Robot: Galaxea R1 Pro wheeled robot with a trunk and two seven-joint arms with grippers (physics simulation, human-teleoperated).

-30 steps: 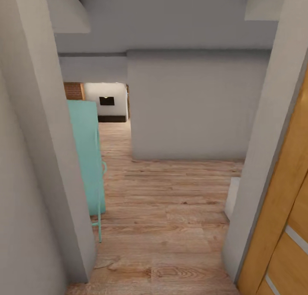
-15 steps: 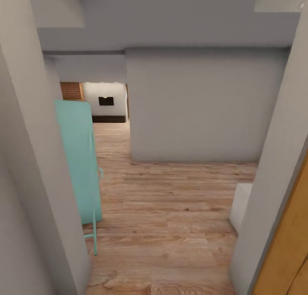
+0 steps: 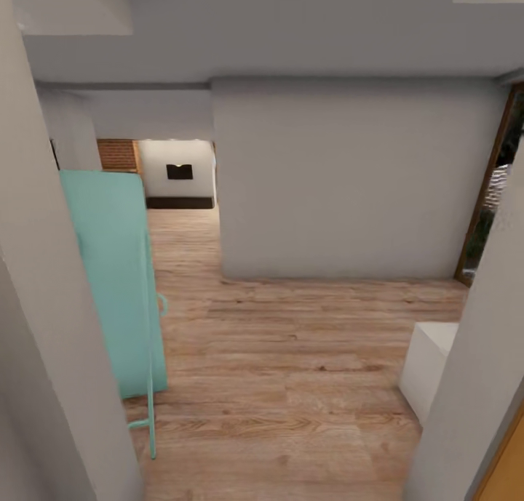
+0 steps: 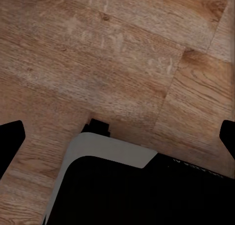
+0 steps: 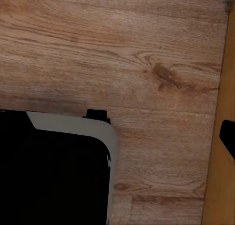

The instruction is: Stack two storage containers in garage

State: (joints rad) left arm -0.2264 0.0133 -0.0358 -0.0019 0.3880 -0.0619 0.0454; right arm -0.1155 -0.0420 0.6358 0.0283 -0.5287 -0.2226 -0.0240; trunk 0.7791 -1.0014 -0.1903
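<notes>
- The robot stands in a doorway onto a small hall with a light wood plank floor (image 3: 291, 370); I judge the step in hand to be the drive toward the living room (image 3: 178, 174), whose red brick (image 3: 116, 154) and black wall panel show through the far opening
- Neither storage container can be seen here, so they presumably wait in that far room
- The left tool (image 4: 117, 137) has its dark fingertips at the two edges of its wrist view, wide apart and holding nothing, with only floor planks and the robot's own dark base (image 4: 137, 190) between
- Of the right tool (image 5: 227, 137) only one dark tip shows at the frame edge, so I cannot tell whether it is open or closed
- To do the drive well: steer for the gap between the teal standing panel (image 3: 113, 283) and the grey wall block (image 3: 342, 181), giving the panel's thin legs room
- Mind the white box (image 3: 429, 370) low beside the near right wall when leaving the doorway
- Keep both arms tucked in until the bins come into sight
</notes>
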